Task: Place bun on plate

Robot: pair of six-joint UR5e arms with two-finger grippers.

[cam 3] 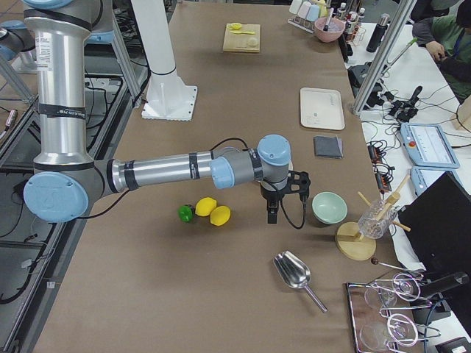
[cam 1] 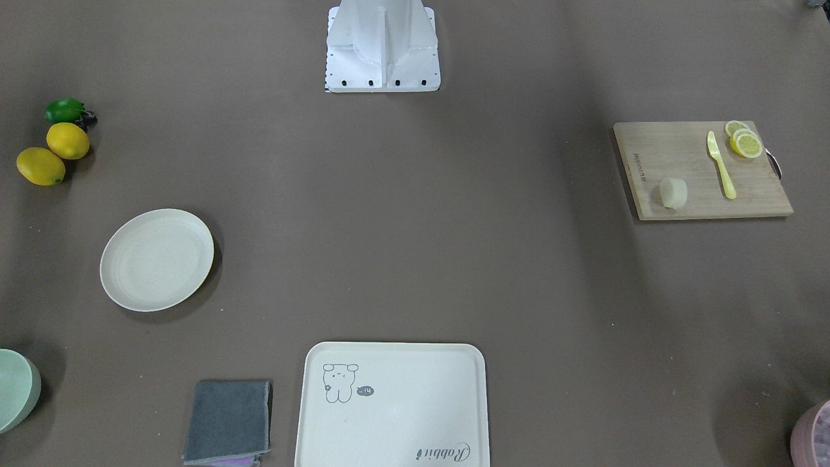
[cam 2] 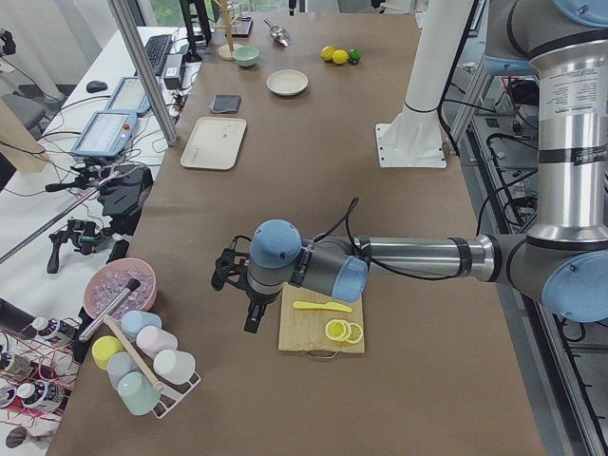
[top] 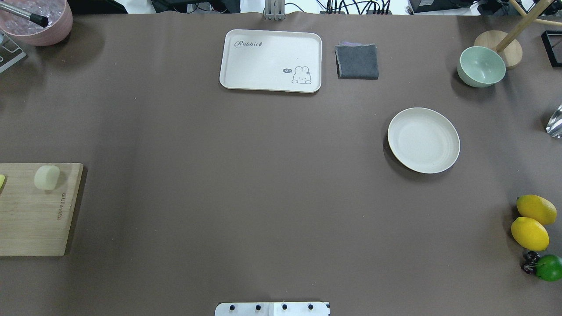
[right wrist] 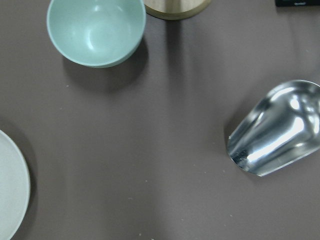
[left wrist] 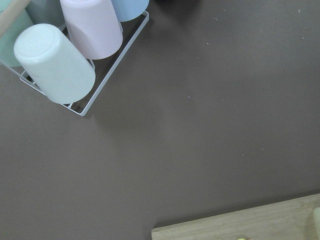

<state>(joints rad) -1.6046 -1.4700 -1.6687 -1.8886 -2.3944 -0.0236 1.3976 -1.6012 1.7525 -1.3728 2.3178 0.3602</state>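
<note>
Both arms reach high over opposite ends of the desk (cam 1: 415,227): the left claw (cam 2: 252,321) hangs just beside the cutting board (cam 1: 687,155), the right claw (cam 3: 271,215) near the lemons (cam 3: 213,212). Both are spread wide open. The bun (cam 1: 673,192) lies on the board, well apart from the plate (cam 1: 157,259).
</note>
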